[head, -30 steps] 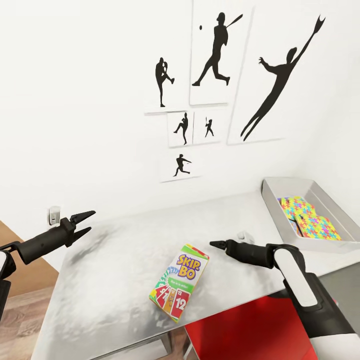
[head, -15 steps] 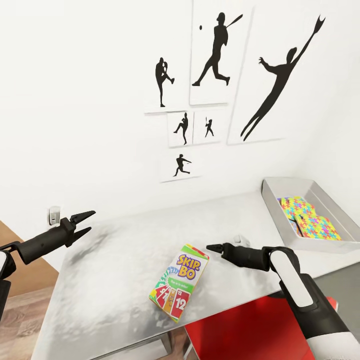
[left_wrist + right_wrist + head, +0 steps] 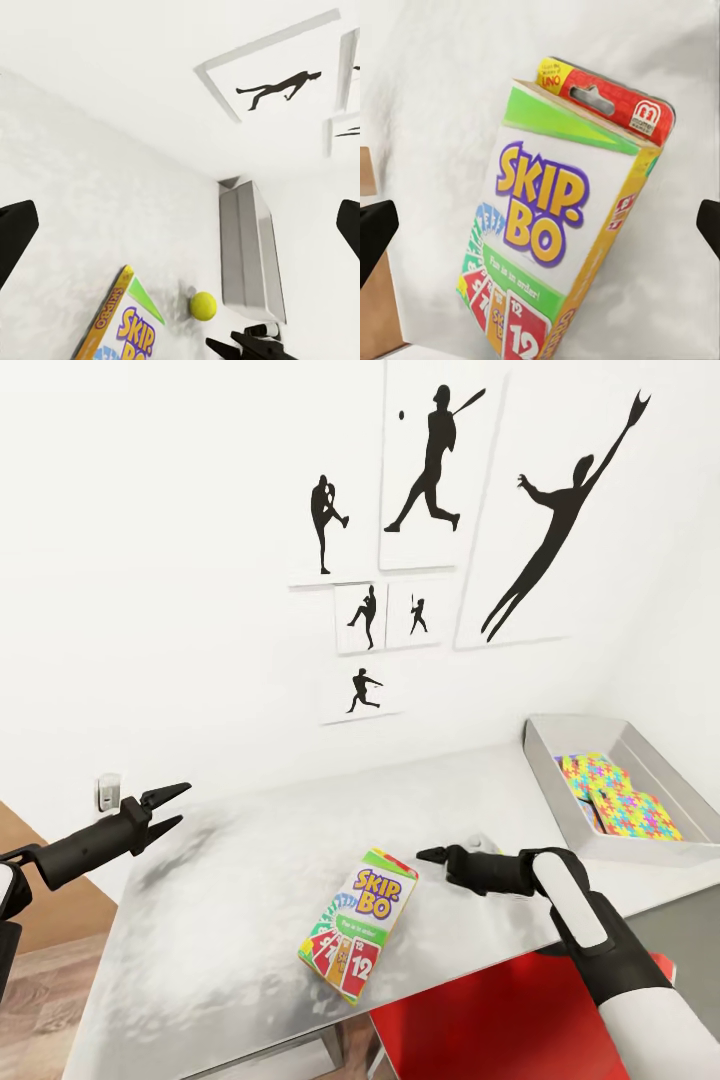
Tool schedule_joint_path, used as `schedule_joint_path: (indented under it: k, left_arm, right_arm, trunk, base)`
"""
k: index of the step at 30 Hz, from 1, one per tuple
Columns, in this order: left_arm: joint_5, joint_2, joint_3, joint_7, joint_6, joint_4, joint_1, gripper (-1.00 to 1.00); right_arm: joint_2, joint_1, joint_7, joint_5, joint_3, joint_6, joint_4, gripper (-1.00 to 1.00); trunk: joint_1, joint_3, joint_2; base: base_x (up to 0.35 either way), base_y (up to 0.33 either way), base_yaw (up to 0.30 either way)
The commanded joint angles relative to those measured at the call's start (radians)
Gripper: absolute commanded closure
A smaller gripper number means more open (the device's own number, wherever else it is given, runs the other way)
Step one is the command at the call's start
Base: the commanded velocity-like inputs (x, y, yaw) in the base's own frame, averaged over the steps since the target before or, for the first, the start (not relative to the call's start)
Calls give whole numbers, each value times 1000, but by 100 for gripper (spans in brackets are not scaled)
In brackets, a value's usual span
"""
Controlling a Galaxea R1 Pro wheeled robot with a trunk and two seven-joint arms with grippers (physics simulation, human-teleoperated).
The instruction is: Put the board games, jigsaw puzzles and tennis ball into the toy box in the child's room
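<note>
Multicoloured jigsaw slabs [image 3: 620, 800] already lie inside the grey sloping-walled toy box [image 3: 545, 760]; beside it, my empty, spread right gripper [image 3: 432, 852] nears the flat printed SKIP-BO box [image 3: 360, 925]; left gripper [image 3: 165, 807] is open and idle.

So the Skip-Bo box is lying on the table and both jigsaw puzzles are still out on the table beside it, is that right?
Not quite. The Skip-Bo box does lie on the table, but the head view shows both jigsaw puzzles already inside the toy box, not out beside it.
</note>
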Motion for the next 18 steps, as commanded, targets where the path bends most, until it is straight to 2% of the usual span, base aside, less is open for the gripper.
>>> schedule_joint_path:
  k: [1, 7, 11, 18]
  left_arm:
    - [-5, 0, 1, -5, 5, 0, -1, -100]
    - [-5, 0, 1, -5, 4, 0, -1, -100]
    - [-5, 0, 1, -5, 4, 0, -1, -100]
    - [-6, 0, 1, -5, 4, 0, 0, -100]
  right_arm:
    - [-1, -13, -1, -2, 1, 2, 24, -100]
    - [2, -49, 2, -2, 0, 2, 117, -100]
    - [6, -55, 1, -1, 2, 2, 136, -100]
    - [34, -62, -2, 5, 7, 2, 162, -100]
  trunk:
    - [1, -2, -2]
    - [1, -2, -2]
    - [1, -2, -2]
    - [1, -2, -2]
  base:
    - [0, 0, 0]
    - [0, 0, 0]
    - [0, 0, 0]
    - [0, 0, 0]
